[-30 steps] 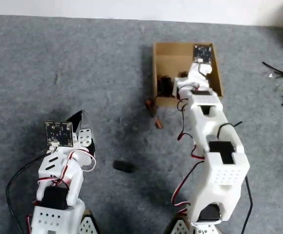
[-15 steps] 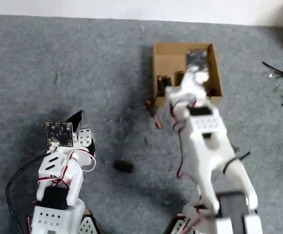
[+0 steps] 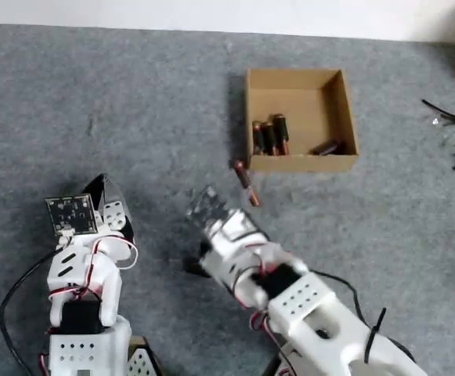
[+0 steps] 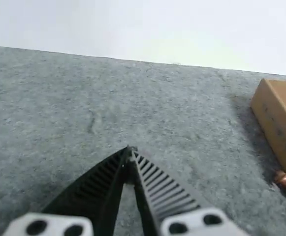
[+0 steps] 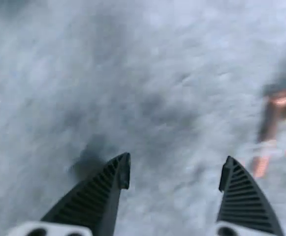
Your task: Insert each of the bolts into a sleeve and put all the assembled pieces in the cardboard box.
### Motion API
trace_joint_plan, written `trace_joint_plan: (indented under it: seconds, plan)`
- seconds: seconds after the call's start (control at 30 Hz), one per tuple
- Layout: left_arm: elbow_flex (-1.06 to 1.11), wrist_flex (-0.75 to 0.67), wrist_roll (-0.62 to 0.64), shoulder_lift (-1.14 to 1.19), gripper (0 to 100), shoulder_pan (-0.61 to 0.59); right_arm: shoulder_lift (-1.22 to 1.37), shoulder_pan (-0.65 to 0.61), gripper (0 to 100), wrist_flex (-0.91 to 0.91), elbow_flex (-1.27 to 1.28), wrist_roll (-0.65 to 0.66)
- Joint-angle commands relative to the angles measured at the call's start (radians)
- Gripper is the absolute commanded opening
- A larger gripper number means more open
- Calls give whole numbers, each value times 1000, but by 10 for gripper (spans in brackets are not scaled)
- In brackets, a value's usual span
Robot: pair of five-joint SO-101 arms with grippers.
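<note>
Four assembled pieces [image 3: 268, 137] lie in the cardboard box [image 3: 305, 98]. Three are side by side, lengthwise 12-to-6, in its 7 o'clock corner. The fourth lies tilted near the 5 o'clock corner. The box sits at about 1 o'clock on the grey carpet [image 3: 133, 102].

One loose piece [image 3: 247, 184], copper-ended, rests on the carpet just off the box's 7 o'clock corner, not touching it. A black sleeve [image 3: 191, 267] lies further out at 7 o'clock from that piece. It is partly hidden under the right arm [image 3: 305, 301].

Changes since a second ago:
- The right arm reached over the box then and covered much of it. It has pulled back and swung toward 9 o'clock.
- It now lies low across mid-table with its wrist over the sleeve, and the box is fully uncovered.
- The left arm [image 3: 82, 274] has shifted a little toward 9 o'clock.
- The loose piece and the sleeve have not moved.

Pose:
- The right gripper [image 5: 174, 169] points down at the carpet. Its jaws are spread wide with nothing between them, and the view is blurred.
- The left gripper [image 4: 131, 156] sits at 8 o'clock on the table and aims toward 12. Its jaws are closed tip to tip on nothing, held over bare carpet well apart from the box.
</note>
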Motion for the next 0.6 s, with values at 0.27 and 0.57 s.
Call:
trace_joint_plan:
  seconds: [0.27,0.57]
  plan:
    - [19,-25,2,-4,11,-10,-30,-157,260,65,7,15]
    - [19,-25,0,-4,11,-10,-28,-157,260,65,5,75]
